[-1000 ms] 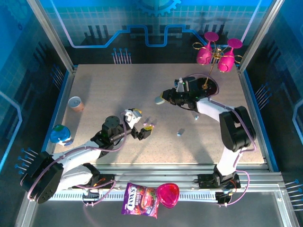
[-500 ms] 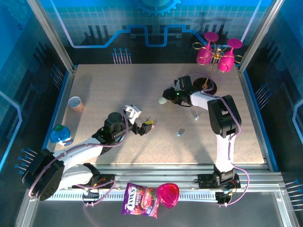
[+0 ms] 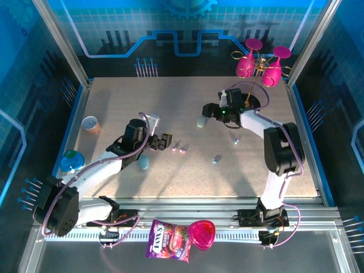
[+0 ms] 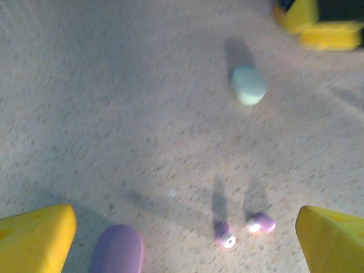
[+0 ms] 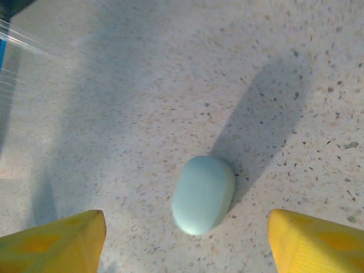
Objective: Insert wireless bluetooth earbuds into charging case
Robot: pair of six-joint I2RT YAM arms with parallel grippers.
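2 purple earbuds (image 4: 261,223) lie loose on the surface (image 3: 125,102), side by side, almost touching. They're tiny, stubby and glossy; one shows a pale round tip. L wrist view is blurred, so no finer detail. Overhead they read as 2 pink-purple specks just ahead of the L fingers (image 3: 162,140). 2 light-blue earbuds (image 3: 216,160) lie apart from ea. other toward the R arm: one mid-surface, the other (image 3: 235,140) near that arm's forearm. Both are too small to tell stem direction.

The mint case (image 5: 203,194) is a smooth pale pebble, shut, lying flat at far centre w/ a long shadow behind it. The lavender case (image 4: 116,250) has the same rounded shape. It's cut off at the bottom edge of the L wrist view, just beside one yellow fingertip.

L arm runs diagonally from the near-left base to mid-surface, forearm low, wrist tipped down. L fingers are spread wide and hold nothing. The purple earbuds and lavender case sit btwn the yellow tips, touching neither.

R arm reaches far fwd, elbow out to the right, forearm folded back leftward. R fingers (image 3: 209,109) point down over the mint case. They're well apart, w/ the case btwn them and clear surface on both sides, so nothing is gripped.
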